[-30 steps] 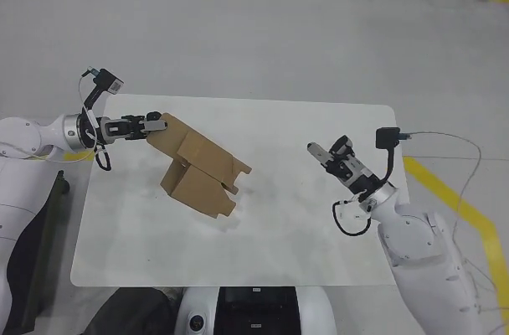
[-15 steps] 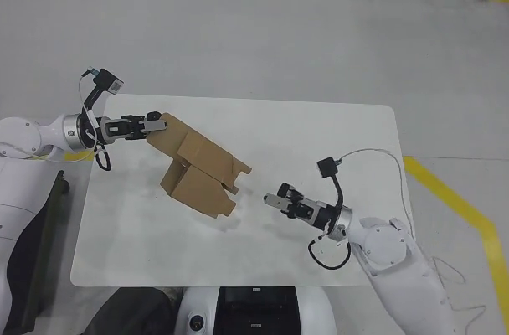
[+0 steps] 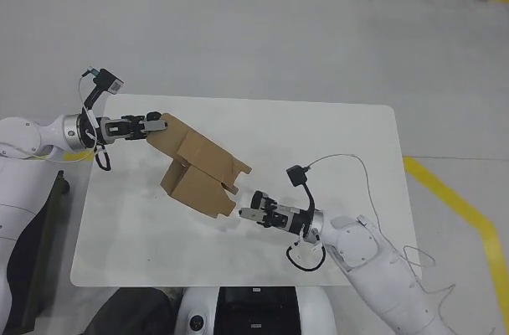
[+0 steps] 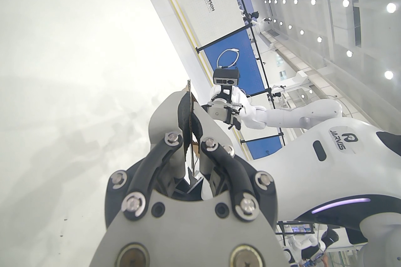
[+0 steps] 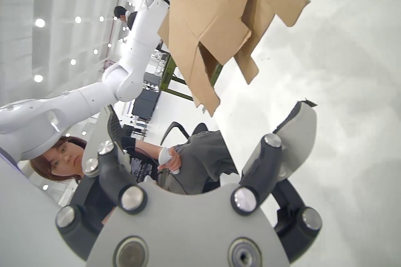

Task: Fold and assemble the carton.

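My left gripper (image 3: 160,124) pinches a corner of the creased cardboard carton (image 3: 201,166). The right gripper (image 3: 246,207) has its fingers wide, just beside the notched edge.

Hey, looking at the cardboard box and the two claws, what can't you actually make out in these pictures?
1. Inside and underside of the box: top view, covered by its own folded panels.
2. Most of the box, left wrist view: the left claw blocks it; a thin edge sticks out between the fingers.
3. Whether the box touches the table: top view, the panels cover any contact.
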`<state>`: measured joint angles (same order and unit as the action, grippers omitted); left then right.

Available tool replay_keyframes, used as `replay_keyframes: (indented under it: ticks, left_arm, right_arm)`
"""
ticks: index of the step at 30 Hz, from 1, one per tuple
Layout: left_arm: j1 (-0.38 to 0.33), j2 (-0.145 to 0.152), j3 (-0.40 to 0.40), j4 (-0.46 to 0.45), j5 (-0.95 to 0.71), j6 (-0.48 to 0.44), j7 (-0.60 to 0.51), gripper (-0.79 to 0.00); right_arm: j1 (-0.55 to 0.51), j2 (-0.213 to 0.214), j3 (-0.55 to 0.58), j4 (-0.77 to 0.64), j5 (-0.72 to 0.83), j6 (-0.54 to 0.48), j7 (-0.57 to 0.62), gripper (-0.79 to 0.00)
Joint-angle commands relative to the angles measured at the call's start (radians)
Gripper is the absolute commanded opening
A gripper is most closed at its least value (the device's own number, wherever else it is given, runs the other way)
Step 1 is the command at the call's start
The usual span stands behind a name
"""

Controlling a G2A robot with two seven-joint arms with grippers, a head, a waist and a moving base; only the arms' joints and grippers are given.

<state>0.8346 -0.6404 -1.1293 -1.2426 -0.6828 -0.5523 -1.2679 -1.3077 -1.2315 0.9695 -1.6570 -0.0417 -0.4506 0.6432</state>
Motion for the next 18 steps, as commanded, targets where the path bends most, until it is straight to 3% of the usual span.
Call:
replay_keyframes:
  ticks: [1,8,18]
  left_arm:
    - [0.0,0.0,0.0,0.0,0.0,0.0,0.0,-0.785]
    - [0.0,0.0,0.0,0.0,0.0,0.0,0.0,-0.785]
    - [0.0,0.0,0.0,0.0,0.0,0.0,0.0,-0.785]
  right_arm:
    - [-0.001,0.0,0.0,-0.001,0.011,0.0,0.001,0.0]
    - [-0.002,-0.004,-0.027,0.009,0.057,-0.002,0.02,0.0]
    - [0.091,-0.045,-0.145,0.113,0.133,-0.139,-0.013,0.0]
